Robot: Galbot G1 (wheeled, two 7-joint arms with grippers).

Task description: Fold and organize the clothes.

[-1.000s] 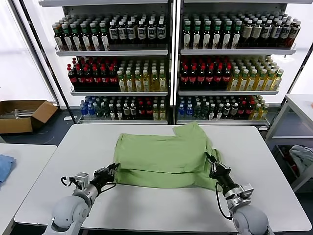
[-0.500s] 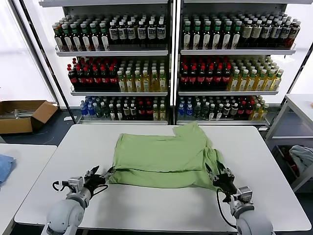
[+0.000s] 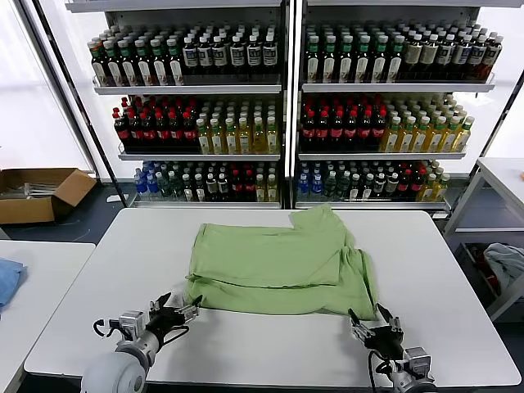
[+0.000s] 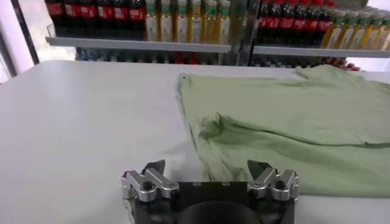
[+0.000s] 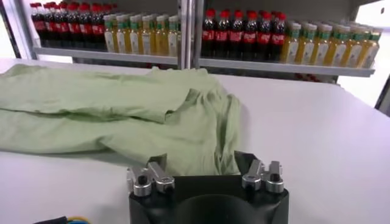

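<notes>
Shirt: a green shirt (image 3: 274, 266) lies partly folded on the white bench (image 3: 98, 282), plain side up, with its near edge folded over and a sleeve sticking out at the far side toward the shelves.
Shirt's right end: the cloth is bunched and rumpled there, hanging lower toward the bench's near edge.
Left pincer: the left pincer (image 3: 176, 311) sits low over the bench just off the shirt's near left corner, fingers spread and pinching nothing; in the left wrist view (image 4: 210, 173) both fingertips stand apart with the cloth's edge just ahead of them.
Right pincer: the right pincer (image 3: 372, 327) sits near the bench's front edge, just short of the shirt's near right corner, fingers spread, empty; the right wrist view (image 5: 204, 167) shows the bunched cloth just beyond its tips.
Contact: neither pincer touches the shirt.
Background: shelves (image 3: 282, 86) packed with bottles (image 3: 196, 131) stand behind the bench; a cardboard box (image 3: 37, 192) sits on the floor at the left.
</notes>
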